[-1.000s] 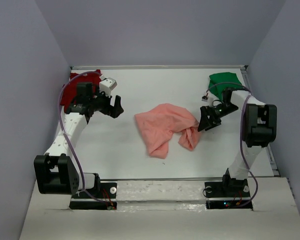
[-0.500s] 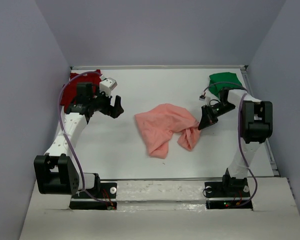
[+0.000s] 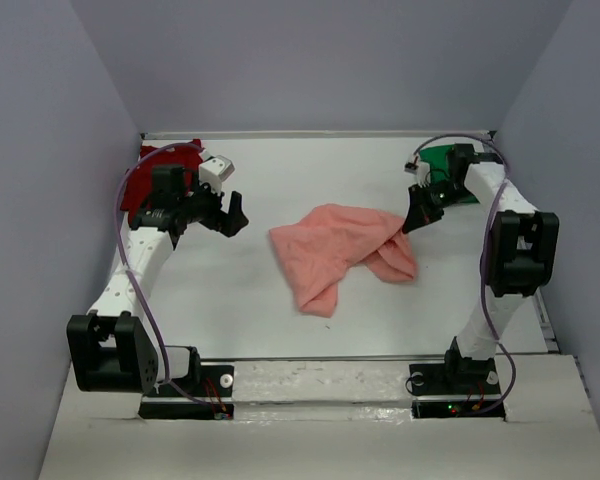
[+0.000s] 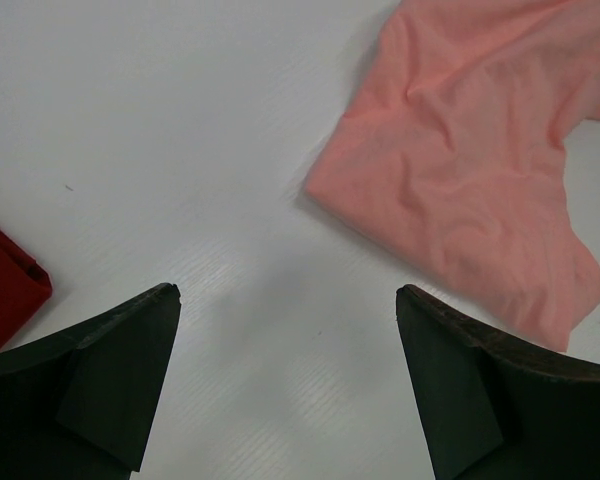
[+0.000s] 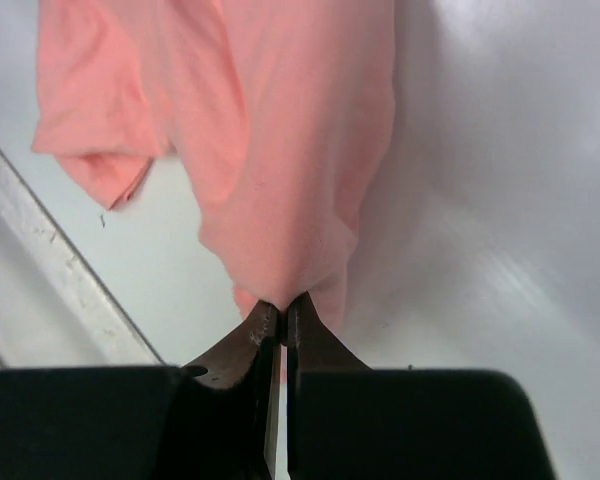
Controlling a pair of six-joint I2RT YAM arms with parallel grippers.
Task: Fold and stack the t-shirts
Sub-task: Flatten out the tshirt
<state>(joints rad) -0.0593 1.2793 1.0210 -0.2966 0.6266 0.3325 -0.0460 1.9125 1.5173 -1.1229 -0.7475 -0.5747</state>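
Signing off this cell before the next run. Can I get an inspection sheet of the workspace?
Surface: matte white tabletop.
Job's things: crumpled salmon-pink cloth t-shirt mid-table; dark red cloth t-shirt in far-left corner; bright green cloth t-shirt far right, partly hidden.
Clutter: nothing seen.
Claws: left claw open, empty, over bare table; right claw shut on the pink shirt's edge.
Cables: purple cable loops along each arm.
Surroundings: plain grey walls on three sides.

Open tabletop (image 3: 245,290) separates left claw (image 3: 236,215) from salmon-pink shirt (image 3: 330,250).
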